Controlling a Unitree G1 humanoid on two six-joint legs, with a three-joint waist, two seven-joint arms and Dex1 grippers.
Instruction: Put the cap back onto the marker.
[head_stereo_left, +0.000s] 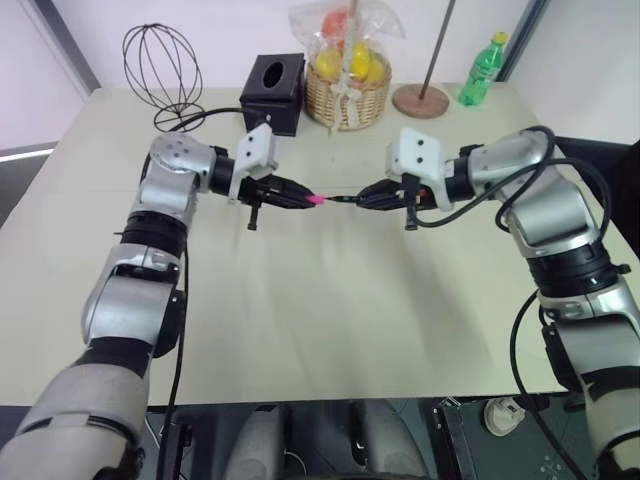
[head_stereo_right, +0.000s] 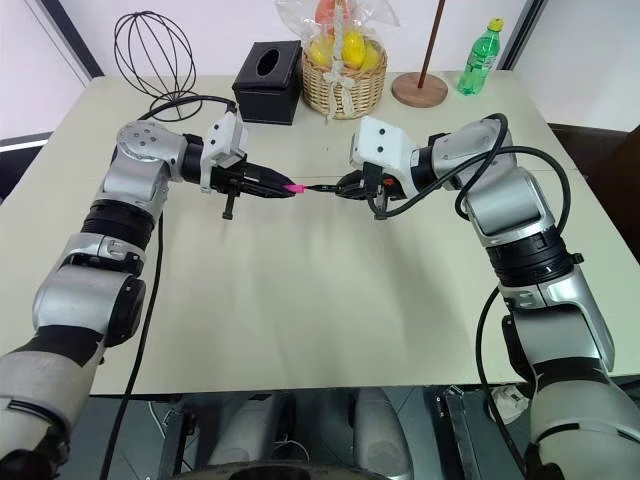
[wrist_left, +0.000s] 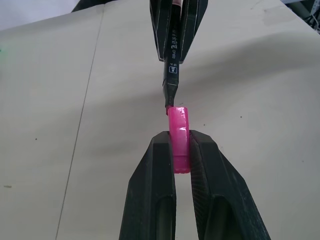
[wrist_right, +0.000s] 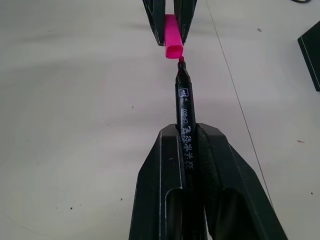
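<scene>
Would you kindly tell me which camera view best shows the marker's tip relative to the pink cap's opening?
The right wrist view: the thin dark marker has its tip at the small pink plastic cap's open mouth. The left wrist view shows the cap's side; head views show both tiny.

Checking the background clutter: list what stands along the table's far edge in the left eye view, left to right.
Wire frame → black tissue box → wicker fruit basket → round wooden stand base → green bottle.
</scene>
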